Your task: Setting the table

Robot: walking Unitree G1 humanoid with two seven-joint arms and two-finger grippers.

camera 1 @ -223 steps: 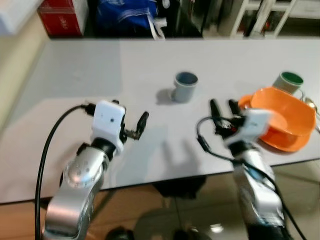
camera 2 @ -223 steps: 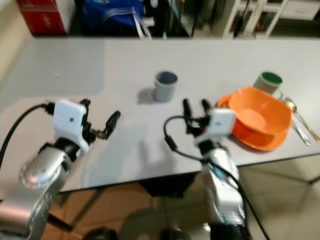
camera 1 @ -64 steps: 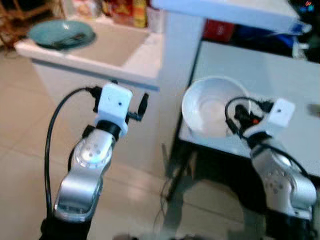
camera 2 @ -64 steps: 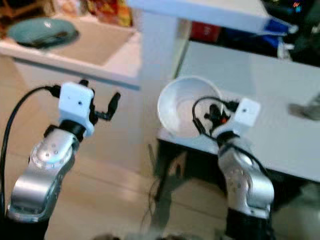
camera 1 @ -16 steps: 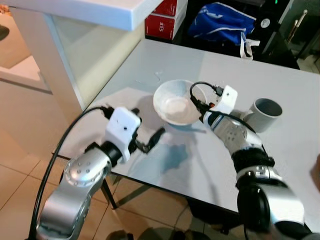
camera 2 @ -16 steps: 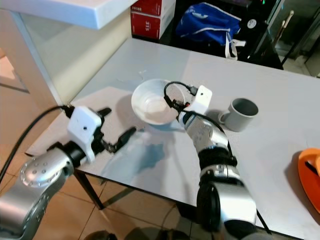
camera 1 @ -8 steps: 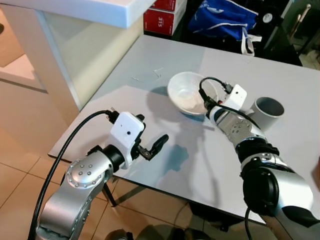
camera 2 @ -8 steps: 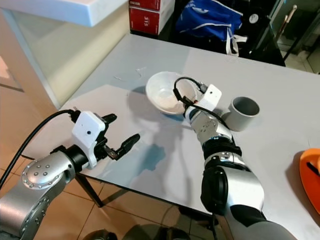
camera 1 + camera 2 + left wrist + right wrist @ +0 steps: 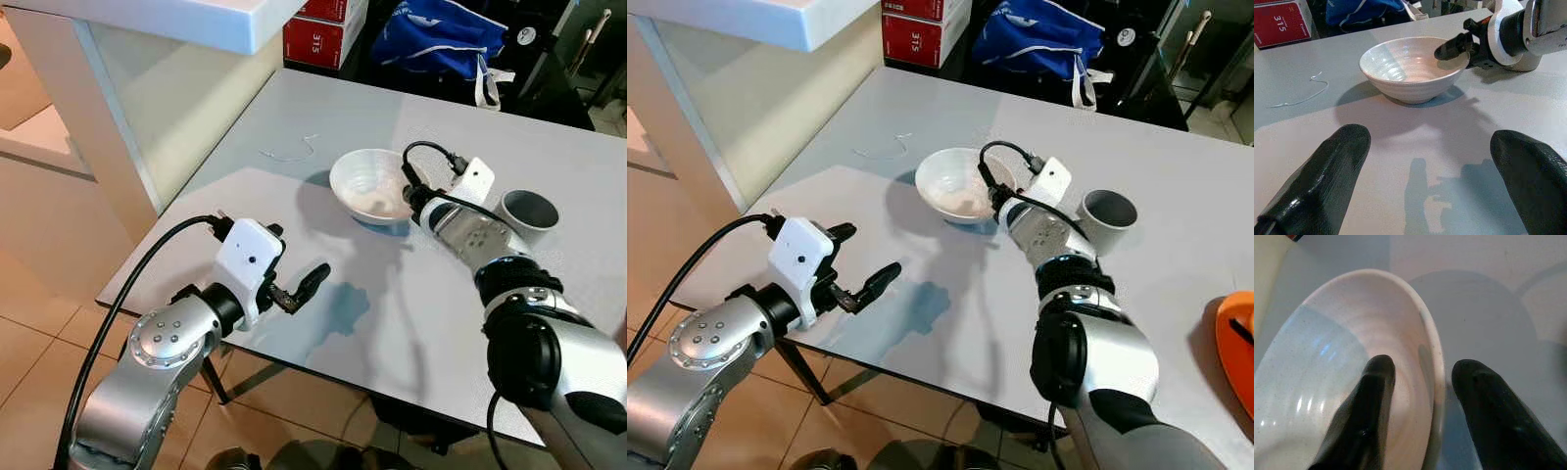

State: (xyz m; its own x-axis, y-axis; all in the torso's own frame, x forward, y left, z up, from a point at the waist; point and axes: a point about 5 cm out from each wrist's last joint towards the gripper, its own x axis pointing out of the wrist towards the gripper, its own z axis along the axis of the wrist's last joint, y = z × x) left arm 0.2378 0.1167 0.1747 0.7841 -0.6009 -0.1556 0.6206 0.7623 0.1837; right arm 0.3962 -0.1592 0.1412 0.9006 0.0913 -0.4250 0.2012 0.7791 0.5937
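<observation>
A red box [image 9: 1282,23] beyond the tabletop [image 9: 323,127] carried the white numerals "315"; other print on it was too small to read. The white bowl [image 9: 370,184] stood upright on the tabletop with nothing in it, a grey mug [image 9: 527,213] just beside the right arm. The right hand [image 9: 1420,382] straddled the bowl rim – 1 finger [image 9: 1369,396] inside, 1 outside, slightly parted, not clamped. The left hand [image 9: 294,289] hovered over the near tabletop edge – fingers spread wide, holding nothing.
</observation>
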